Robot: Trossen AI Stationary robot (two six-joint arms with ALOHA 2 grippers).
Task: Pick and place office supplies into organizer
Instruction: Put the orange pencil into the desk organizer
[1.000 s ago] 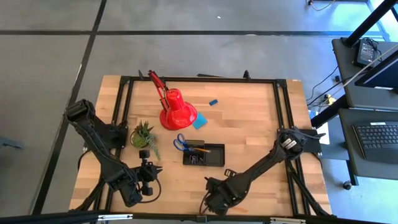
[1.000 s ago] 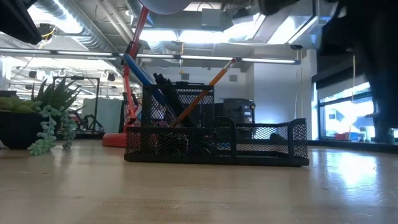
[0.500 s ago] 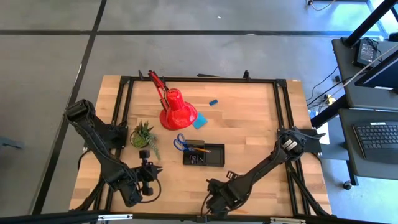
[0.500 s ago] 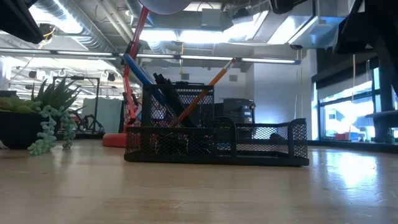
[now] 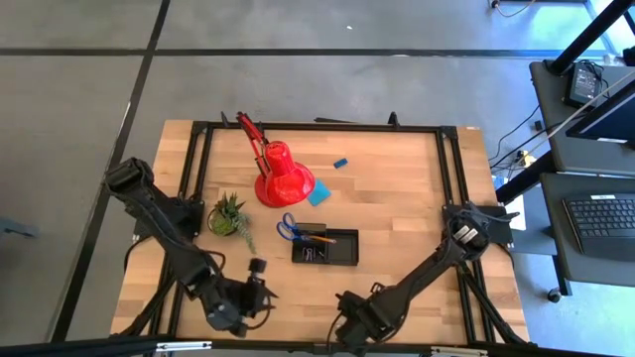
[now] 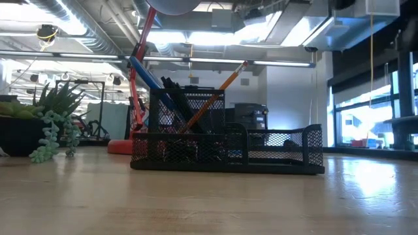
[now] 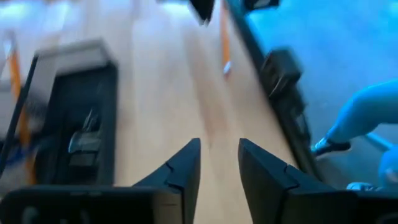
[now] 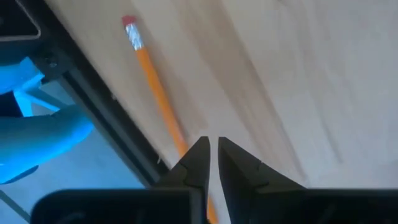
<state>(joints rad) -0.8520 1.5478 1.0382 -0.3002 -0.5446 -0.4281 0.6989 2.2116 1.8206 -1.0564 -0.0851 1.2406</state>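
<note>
Your right gripper [image 5: 349, 327] hangs at the table's near edge [image 5: 298, 342], fingers nearly shut and empty, beside an orange pencil [image 8: 152, 87] (both wrist views show it). Left gripper [image 7: 219, 163], parted, holds nothing. The organizer [image 5: 325, 246] sits mid-table.

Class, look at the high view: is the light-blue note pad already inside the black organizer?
No, the note pad lies on the table beside the red lamp, outside the organizer.

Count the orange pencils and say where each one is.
2. The leaning pencil stands in the organizer's tall compartment. The loose pencil lies on the table near its edge, beside the right gripper. Others may be hidden in the organizer.
</note>
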